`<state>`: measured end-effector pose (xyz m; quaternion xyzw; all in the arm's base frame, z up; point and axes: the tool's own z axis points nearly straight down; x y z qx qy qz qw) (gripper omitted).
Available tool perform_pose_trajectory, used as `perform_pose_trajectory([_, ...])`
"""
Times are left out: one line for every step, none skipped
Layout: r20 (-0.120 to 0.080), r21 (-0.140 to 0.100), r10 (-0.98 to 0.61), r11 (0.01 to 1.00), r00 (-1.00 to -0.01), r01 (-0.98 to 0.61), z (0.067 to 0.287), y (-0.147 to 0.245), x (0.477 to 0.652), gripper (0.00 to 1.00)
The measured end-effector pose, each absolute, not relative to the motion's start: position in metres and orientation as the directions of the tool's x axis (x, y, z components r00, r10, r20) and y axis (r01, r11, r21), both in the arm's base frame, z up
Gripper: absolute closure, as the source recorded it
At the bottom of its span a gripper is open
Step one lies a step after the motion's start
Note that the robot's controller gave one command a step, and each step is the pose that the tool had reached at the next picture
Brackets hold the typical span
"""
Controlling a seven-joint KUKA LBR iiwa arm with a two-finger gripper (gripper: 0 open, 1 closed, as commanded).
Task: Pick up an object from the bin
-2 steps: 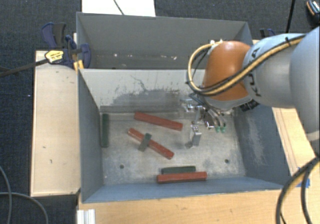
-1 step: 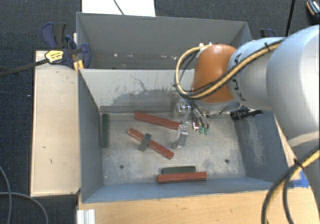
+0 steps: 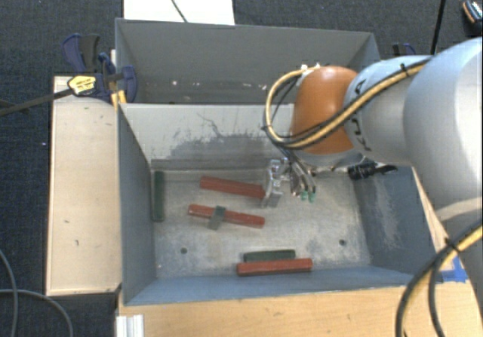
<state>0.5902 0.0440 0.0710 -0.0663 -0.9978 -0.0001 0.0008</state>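
A: Entry: where do we put the gripper (image 3: 289, 188)?

B: We log it low over the floor of the bin (image 3: 136, 200), toward the back and right of centre, under the orange wrist cover (image 3: 321, 109). As far as we can make out, its fingers (image 3: 273, 181) stand apart with nothing between them.

A: Nearest thing?

B: The upper red bar (image 3: 230, 188), lying flat and slightly slanted near the back wall. Its right end is just beside the finger on the view's left. We cannot tell whether they touch. The bar is outside the gap, not in it.

A: Other contents?

B: A second red bar (image 3: 234, 217) lies just in front, with a small grey piece (image 3: 217, 216) across it. A left green bar (image 3: 158, 196) lies along the left wall. By the front wall, a front green bar (image 3: 268, 255) lies against a front red bar (image 3: 274, 267).

A: Step in hand?

B: We judge it the approach, before any grasp: nothing is lifted or held.

A: What does the next move call for?

B: In our view, a shift toward the view's left so the jaws straddle the upper red bar across its narrow width, then a close. The bar lies flat, so the tips must get right down beside it. Closing from this spot would likely catch only its end or push it away.
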Motion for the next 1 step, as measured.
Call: perform_pose_trajectory([-0.011,0.003,0.174,0.985,-0.985,0.174,0.3029,0.0261,0.5873,1.0])
